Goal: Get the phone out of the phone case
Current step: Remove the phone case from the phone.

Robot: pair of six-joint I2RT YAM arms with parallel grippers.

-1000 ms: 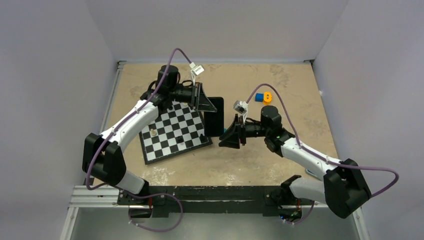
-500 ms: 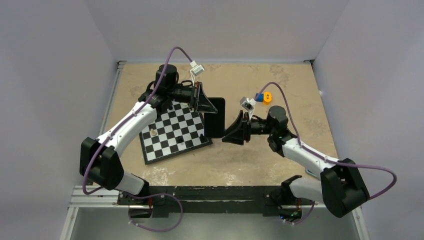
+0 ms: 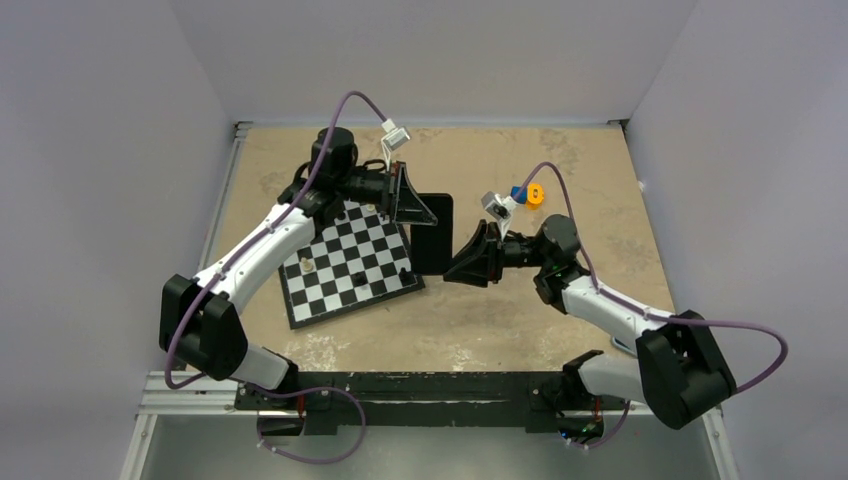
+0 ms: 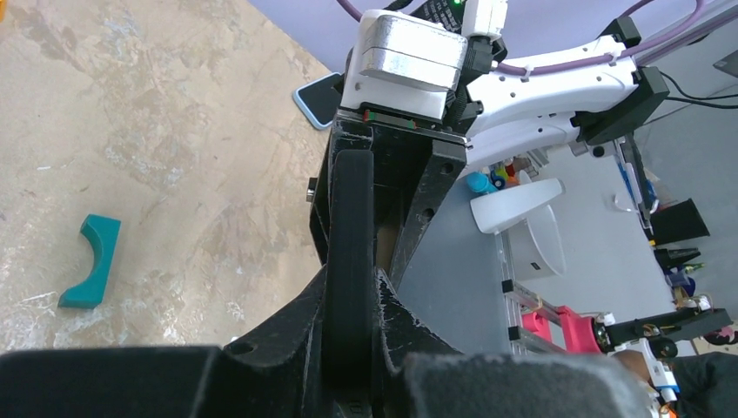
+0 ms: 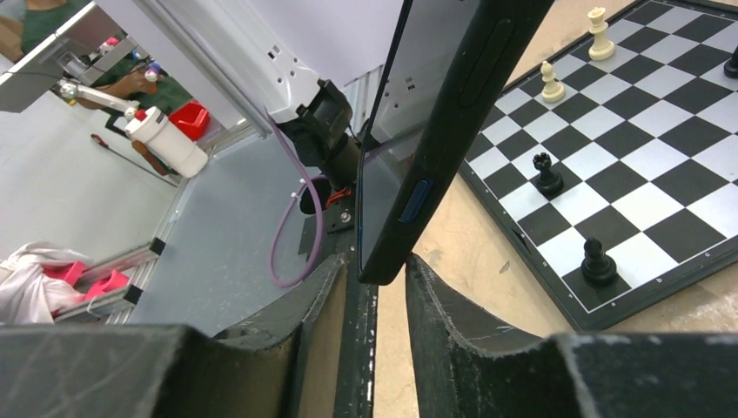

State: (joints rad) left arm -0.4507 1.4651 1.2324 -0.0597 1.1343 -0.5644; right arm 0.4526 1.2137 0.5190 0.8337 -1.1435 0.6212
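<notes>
Look first to the phone case (image 5: pixel 487 61): lifted off the table, held roughly flat beside the right border of the chessboard (image 5: pixel 627 157), with the phone (image 5: pixel 383 205) seated inside, glass face and one blue side button showing. Treat the left gripper (image 4: pixel 352 296) as the anchor, pressed together on the far end of the case, and hold that clamp firm. Note the right gripper (image 5: pixel 379 274) at the near lower corner, with fingers spread to either side of it and not clamped. Close only onto the rim of the case at that corner, not across the glass, to avoid pinching shell and phone together. Peel the corner of the shell back from the screen side while bracing with the left. Work one corner loose before pulling on the rest. Go gently: probably a tight, springy shell, apt to snap back or twist in the left grip. Mind the chess pieces (image 5: pixel 548 174) nearby.
</notes>
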